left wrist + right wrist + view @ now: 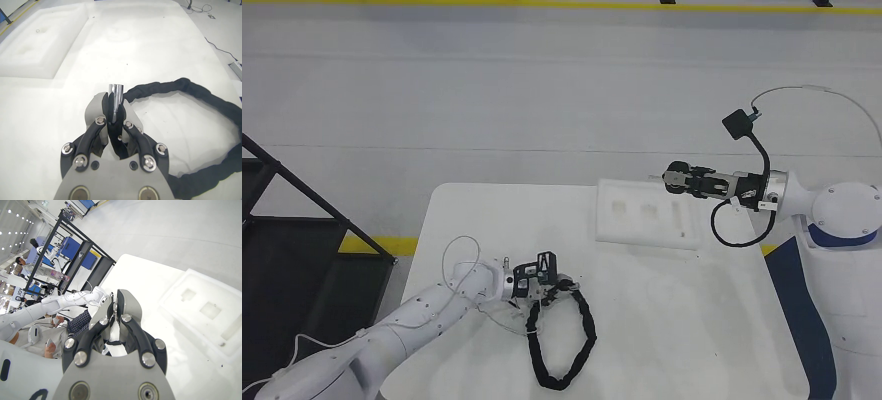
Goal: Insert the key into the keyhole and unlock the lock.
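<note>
Fingers (94,107) of the left gripper (113,102) squeeze the shiny end of the lock (116,92) at the near left of the white table (672,320), its black chain (588,325) lies looped beside it, and farther right the right gripper (674,180) hangs pinched shut above the far edge of the foam tray (642,212), though nobody could tell if the key is inside.
</note>
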{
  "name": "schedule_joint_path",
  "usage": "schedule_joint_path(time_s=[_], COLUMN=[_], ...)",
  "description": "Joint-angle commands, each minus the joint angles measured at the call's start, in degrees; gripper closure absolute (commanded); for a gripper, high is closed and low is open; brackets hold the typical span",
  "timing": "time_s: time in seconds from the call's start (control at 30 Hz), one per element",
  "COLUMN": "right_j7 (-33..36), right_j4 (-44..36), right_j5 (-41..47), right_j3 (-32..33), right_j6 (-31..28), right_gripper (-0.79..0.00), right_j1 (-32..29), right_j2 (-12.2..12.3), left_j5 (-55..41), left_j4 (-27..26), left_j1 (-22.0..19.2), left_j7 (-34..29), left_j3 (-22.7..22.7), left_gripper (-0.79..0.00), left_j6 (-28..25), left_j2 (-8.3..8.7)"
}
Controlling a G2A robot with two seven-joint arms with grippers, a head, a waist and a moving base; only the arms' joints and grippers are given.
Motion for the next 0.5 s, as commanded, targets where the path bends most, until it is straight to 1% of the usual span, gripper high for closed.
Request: schedule_joint_path(time_s=[0.0, 0.13, 0.33, 0.37, 0.47], right_j7=[0.0, 0.0, -0.3, -0.4, 2.7], right_j4=[0.0, 0.0, 0.0, -0.4, -1.8], right_j5=[0.0, 0.0, 0.0, -0.2, 0.1], right_j3=[0.0, 0.0, -0.1, -0.5, -1.4], right_j6=[0.0, 0.0, 0.1, 0.7, 4.6], right_gripper=[0.000, 0.000, 0.000, 0.000, 0.000], right_j1=[0.0, 0.0, -0.2, -0.7, -1.2], right_j2=[0.0, 0.0, 0.0, 0.0, 0.3], left_j5=[-1.0, -3.3, -6.1, -6.5, -7.0], left_j4=[-0.4, -2.6, -8.3, -9.4, -12.9], left_j1=[0.0, 0.1, 0.6, 0.7, 1.2], left_j7=[0.7, 2.2, 4.4, 4.7, 5.3], left_j3=[-1.0, -3.7, -9.2, -10.1, -12.6], left_gripper=[0.000, 0.000, 0.000, 0.000, 0.000], left_j6=[-1.1, -3.4, -6.0, -6.4, -7.4], left_j2=[0.18, 0.92, 2.66, 2.95, 3.65])
